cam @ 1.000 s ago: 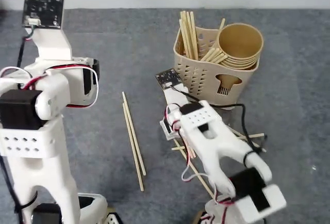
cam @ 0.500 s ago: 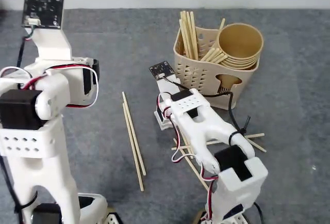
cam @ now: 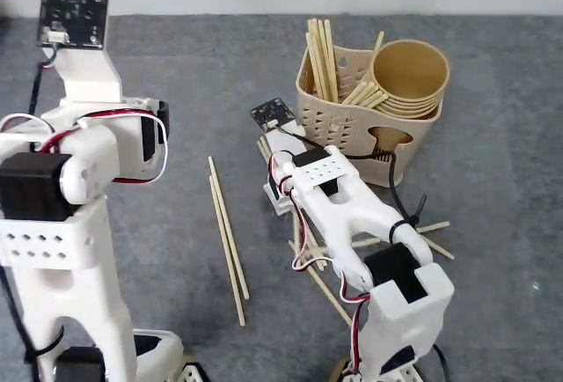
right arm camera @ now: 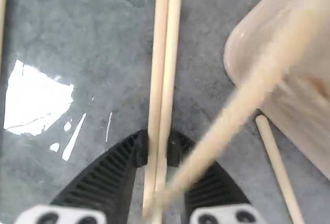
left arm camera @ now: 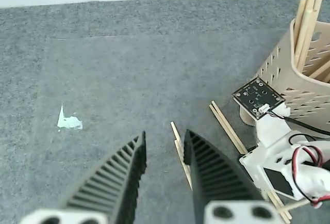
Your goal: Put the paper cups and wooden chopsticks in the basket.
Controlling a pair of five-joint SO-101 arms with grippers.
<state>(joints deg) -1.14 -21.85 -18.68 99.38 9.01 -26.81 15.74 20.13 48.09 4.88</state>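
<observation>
Pinching two chopsticks [right arm camera: 160,53] in right gripper [right arm camera: 157,137], low at the table [cam: 493,224] just beside the basket [cam: 339,131]. Holding left gripper [left arm camera: 164,133] spread, gripping nothing. Leaving loose pair [cam: 230,234] lying on table, keeping paper cups [cam: 411,69] stacked inside basket.

Right pincer [right arm camera: 157,142] has swung leftward; apparently it now grips two chopsticks [right arm camera: 166,53].

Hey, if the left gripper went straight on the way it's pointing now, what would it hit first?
Most likely the bare grey mat. The left gripper is open and aimed at it; a chopstick pair lies just beside that line, so depth decides whether it brushes them.
</observation>
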